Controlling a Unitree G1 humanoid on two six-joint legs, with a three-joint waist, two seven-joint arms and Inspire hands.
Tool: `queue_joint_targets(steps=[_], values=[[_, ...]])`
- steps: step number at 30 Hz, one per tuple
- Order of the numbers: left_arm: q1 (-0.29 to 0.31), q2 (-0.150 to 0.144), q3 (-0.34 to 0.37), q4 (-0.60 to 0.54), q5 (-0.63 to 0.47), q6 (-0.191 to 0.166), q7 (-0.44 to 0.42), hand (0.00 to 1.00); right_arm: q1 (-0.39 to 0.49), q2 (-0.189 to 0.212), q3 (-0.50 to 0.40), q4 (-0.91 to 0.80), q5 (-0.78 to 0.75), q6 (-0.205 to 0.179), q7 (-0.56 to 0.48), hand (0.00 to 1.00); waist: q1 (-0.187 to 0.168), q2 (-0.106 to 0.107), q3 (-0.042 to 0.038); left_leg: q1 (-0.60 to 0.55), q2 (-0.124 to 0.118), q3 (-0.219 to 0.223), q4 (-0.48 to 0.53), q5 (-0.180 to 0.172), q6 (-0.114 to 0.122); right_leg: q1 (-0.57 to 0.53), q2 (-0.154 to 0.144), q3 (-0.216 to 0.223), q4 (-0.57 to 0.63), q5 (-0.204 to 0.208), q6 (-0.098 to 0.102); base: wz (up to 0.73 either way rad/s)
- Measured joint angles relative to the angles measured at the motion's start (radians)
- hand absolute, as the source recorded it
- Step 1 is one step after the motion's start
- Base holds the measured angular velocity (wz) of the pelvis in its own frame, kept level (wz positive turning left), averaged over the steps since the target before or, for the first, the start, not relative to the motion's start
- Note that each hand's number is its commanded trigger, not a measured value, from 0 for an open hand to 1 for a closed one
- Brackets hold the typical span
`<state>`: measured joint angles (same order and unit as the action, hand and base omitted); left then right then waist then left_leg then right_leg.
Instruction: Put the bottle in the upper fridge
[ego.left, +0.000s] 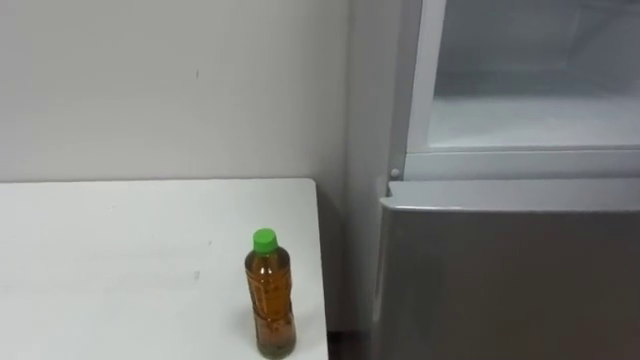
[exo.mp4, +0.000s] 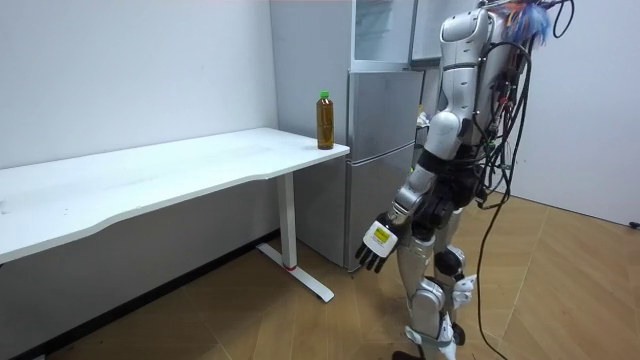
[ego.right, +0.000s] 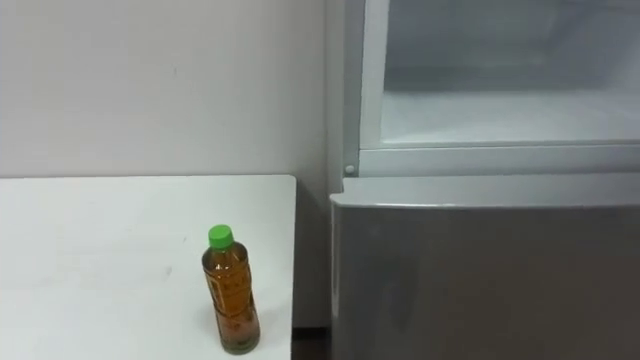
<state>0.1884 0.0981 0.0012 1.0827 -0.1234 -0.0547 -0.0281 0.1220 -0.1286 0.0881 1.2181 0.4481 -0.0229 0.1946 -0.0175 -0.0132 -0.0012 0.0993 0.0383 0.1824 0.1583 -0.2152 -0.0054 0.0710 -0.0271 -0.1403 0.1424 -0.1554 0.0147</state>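
A bottle (ego.left: 270, 295) of amber liquid is seen standing upright in the lower middle of the left eye view; it is closed by a green cap (ego.left: 264, 239) and is set on a white table (ego.left: 100, 260), close to the table's right edge and near corner; nothing is touching it. The table is spread across the lower left of the frame, and a pale wall (ego.left: 150, 80) is shown behind it in the upper left. A grey fridge (ego.left: 395, 185) is placed just beside the table's right edge, with a narrow gap left between them; its upper compartment (ego.left: 530, 120) is seen open in the upper right of the frame, a pale interior and a flat shelf being shown inside a light frame; its lower door (ego.left: 510, 280) is shut and is found in the lower right. In the room view the robot is seen standing upright on a wooden floor (exo.mp4: 300, 320) at the right of the frame, before the fridge and turned toward it and the table's end; its left hand (exo.mp4: 378, 243) is hung low in the lower middle of that frame, well apart from the bottle; its fingers are loosely spread and relaxed, and nothing is held in them.
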Motion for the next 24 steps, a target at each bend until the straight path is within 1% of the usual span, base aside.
queue_joint_targets(steps=[3,4,6,8,9,13,15,21,24], values=[[0.005,-0.012,0.028,0.000,0.000,0.000,0.036,0.00,0.003,0.005,0.000,0.000,-0.002,0.000,-0.005,0.00,0.005,-0.003,-0.0001,0.000,0.000,0.000,-0.003,0.000,0.000,0.001,0.000,-0.002,-0.004,0.000,0.000,0.01],[0.005,-0.013,0.029,0.001,0.000,0.000,0.048,0.00,0.003,0.006,0.000,0.000,-0.002,0.000,-0.008,0.00,0.008,-0.002,-0.0009,0.000,0.000,0.000,-0.005,0.000,0.000,0.002,0.000,-0.002,-0.004,0.000,0.000,0.00],[0.004,-0.013,0.031,0.003,0.002,0.000,0.068,0.00,0.005,0.007,0.001,0.000,-0.002,0.000,-0.011,0.00,0.012,-0.003,0.0002,-0.001,0.000,-0.003,-0.007,0.000,0.000,0.005,0.000,-0.002,-0.005,0.000,0.000,0.00],[0.004,-0.013,0.033,0.004,0.008,0.000,0.085,0.00,0.006,0.007,0.001,0.000,-0.002,0.000,-0.016,0.00,0.013,-0.005,0.0015,0.000,-0.001,-0.007,-0.007,-0.001,-0.001,0.015,0.000,-0.008,-0.008,0.000,0.000,0.09],[0.004,-0.012,0.033,0.004,0.008,0.000,0.096,0.00,0.005,0.008,0.002,0.000,-0.002,0.001,-0.020,0.00,0.013,-0.006,0.0021,-0.002,-0.002,-0.019,-0.007,-0.001,-0.001,0.017,-0.001,-0.015,-0.009,0.000,0.000,0.13],[0.005,-0.012,0.032,0.002,0.026,0.002,0.137,0.00,0.006,0.008,0.007,-0.001,-0.002,0.002,-0.032,0.00,0.012,-0.009,0.0035,-0.002,-0.004,-0.034,-0.007,-0.001,-0.001,0.018,-0.002,-0.027,-0.010,-0.003,0.001,0.11],[0.004,-0.011,0.032,0.000,0.042,0.002,0.155,0.00,0.006,0.008,0.008,-0.004,-0.003,0.002,-0.032,0.00,0.013,-0.012,0.0026,-0.002,-0.005,-0.038,-0.006,-0.001,-0.001,0.018,-0.003,-0.028,-0.011,-0.004,0.001,0.03],[0.005,-0.002,0.032,0.000,0.053,0.002,0.192,0.00,-0.004,0.009,0.008,-0.007,-0.027,0.002,-0.033,0.00,0.014,-0.018,0.0036,-0.001,-0.006,-0.031,-0.006,-0.001,-0.001,0.019,-0.004,-0.025,-0.010,-0.005,0.002,0.00],[0.002,0.000,0.033,0.000,0.087,-0.002,0.195,0.00,-0.004,0.009,0.007,-0.014,-0.040,0.001,-0.032,0.00,0.016,-0.020,0.0041,-0.002,-0.006,-0.031,-0.007,-0.001,-0.001,0.018,-0.004,-0.025,-0.010,-0.005,0.002,0.00]])
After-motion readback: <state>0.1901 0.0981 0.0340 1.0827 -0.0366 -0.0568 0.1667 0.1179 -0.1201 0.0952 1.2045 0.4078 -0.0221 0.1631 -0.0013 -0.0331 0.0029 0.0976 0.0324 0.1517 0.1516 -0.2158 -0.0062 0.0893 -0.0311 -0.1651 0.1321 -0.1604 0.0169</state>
